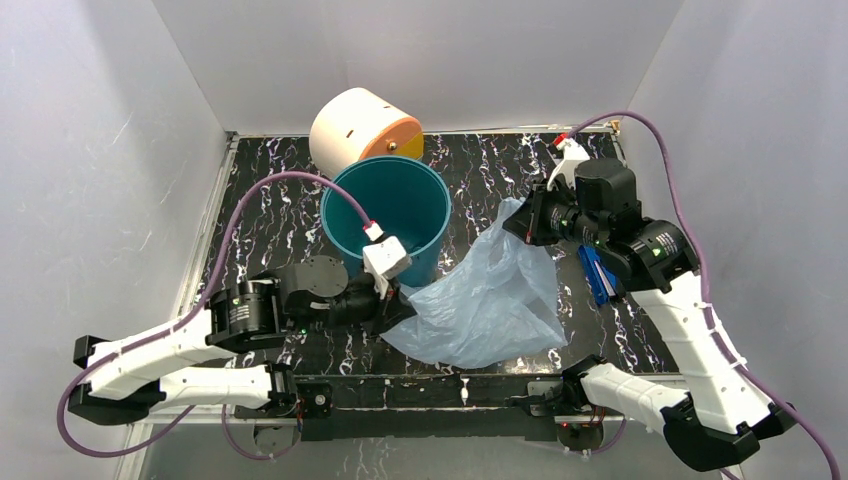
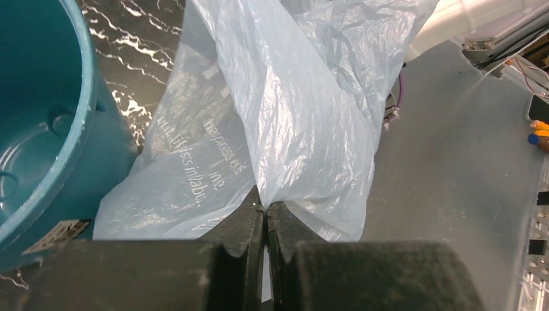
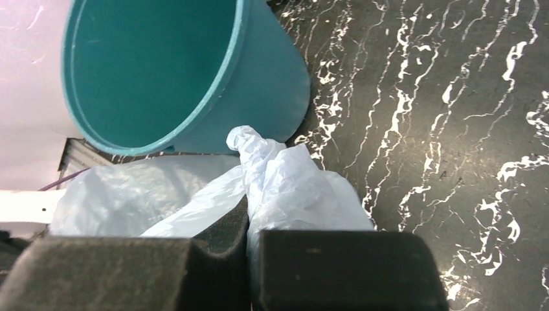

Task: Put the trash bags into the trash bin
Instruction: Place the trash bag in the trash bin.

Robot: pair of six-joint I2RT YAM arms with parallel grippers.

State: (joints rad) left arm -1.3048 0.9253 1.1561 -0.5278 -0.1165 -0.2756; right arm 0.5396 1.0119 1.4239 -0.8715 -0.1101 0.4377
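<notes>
We see a black, white-veined bench (image 1: 270, 215) carrying everything. Across its middle spreads the pale blue translucent trash bag (image 1: 485, 300), outside the bin and just to its right, stretched between the two arms. The round teal trash bin (image 1: 425, 262) stands upright, mouth open, with a cream and orange drum (image 1: 355, 125) on its side behind it. The left end effector (image 2: 265, 210) is clamped fully together on the bag's near corner; the right end effector (image 3: 248, 217) pinches a bunched fold of its far edge. A small dark blue flat object (image 1: 597, 272) lies beside the right arm.
</notes>
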